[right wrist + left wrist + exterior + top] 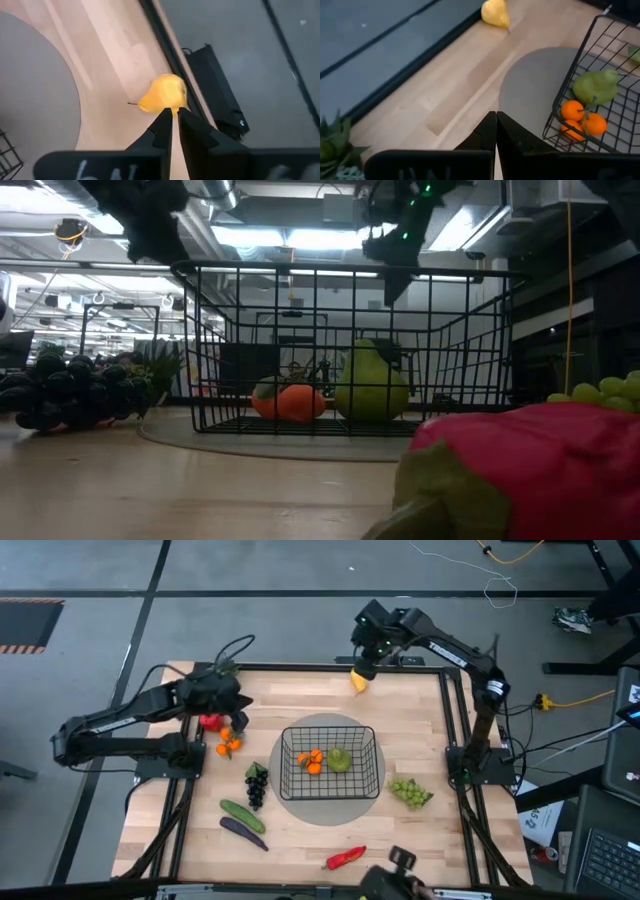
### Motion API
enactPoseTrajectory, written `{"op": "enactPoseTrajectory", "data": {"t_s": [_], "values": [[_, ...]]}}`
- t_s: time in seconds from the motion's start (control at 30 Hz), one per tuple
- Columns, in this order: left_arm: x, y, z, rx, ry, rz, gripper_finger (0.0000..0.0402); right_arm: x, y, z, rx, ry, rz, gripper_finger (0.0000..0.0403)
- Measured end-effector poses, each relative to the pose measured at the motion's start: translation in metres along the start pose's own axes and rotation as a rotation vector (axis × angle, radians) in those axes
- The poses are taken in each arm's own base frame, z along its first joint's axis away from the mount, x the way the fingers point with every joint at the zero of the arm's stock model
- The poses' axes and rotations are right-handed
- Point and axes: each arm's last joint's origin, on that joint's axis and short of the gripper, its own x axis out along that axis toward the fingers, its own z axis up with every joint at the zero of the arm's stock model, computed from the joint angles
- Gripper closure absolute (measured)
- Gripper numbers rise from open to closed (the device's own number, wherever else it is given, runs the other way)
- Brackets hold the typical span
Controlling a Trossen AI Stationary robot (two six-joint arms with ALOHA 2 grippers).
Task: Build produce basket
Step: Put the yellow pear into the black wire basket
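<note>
Basket (330, 762): mid-desk on a grey round mat (300, 808); holds oranges (313, 761) and a green pear (340, 759).
Yellow pear (164, 93): at the desk's far edge, just past the right gripper (173, 116) fingertips; fingers nearly closed, holding nothing.
Left gripper (496, 122): near the left edge, fingers together, empty.
High view only: cucumber (242, 815), eggplant (243, 832), loose oranges (230, 743).
Low view: red pepper (520, 475) cut off, blurred; dark grapes (70, 392) at left.

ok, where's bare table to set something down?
Free: the strip between the yellow pear and the basket, and the near edge between the eggplant and the red pepper. Crowded: left of the basket, around the oranges and dark grapes.
</note>
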Motion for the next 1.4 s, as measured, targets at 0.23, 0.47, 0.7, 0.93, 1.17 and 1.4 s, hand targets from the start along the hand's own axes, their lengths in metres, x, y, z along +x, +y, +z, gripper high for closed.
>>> {"op": "enactPoseTrajectory", "data": {"t_s": [0.23, 0.47, 0.7, 0.93, 1.17, 1.4], "values": [[-0.009, 0.005, -0.026, 0.003, -0.016, 0.004, 0.0401, 0.054, -0.009, 0.001, -0.117, 0.107, 0.060, 0.0368], [0.006, 0.012, -0.068, -0.134, 0.035, 0.053, 0.0401, 0.096, -0.014, 0.006, -0.094, 0.111, 0.092, 0.0368], [0.018, 0.013, -0.087, -0.231, -0.039, 0.040, 0.0401, 0.139, 0.000, 0.008, -0.110, 0.157, 0.103, 0.0368], [0.016, 0.014, -0.087, -0.237, -0.062, 0.032, 0.0401, 0.166, -0.002, -0.003, -0.046, 0.314, -0.058, 0.0368], [0.015, 0.014, -0.087, -0.237, -0.064, 0.032, 0.0401, 0.154, 0.003, -0.027, 0.009, 0.586, -0.004, 0.0368], [0.015, 0.013, -0.087, -0.239, -0.057, 0.012, 0.0401, 0.143, -0.002, -0.044, 0.043, 0.778, -0.039, 0.0368]]}}
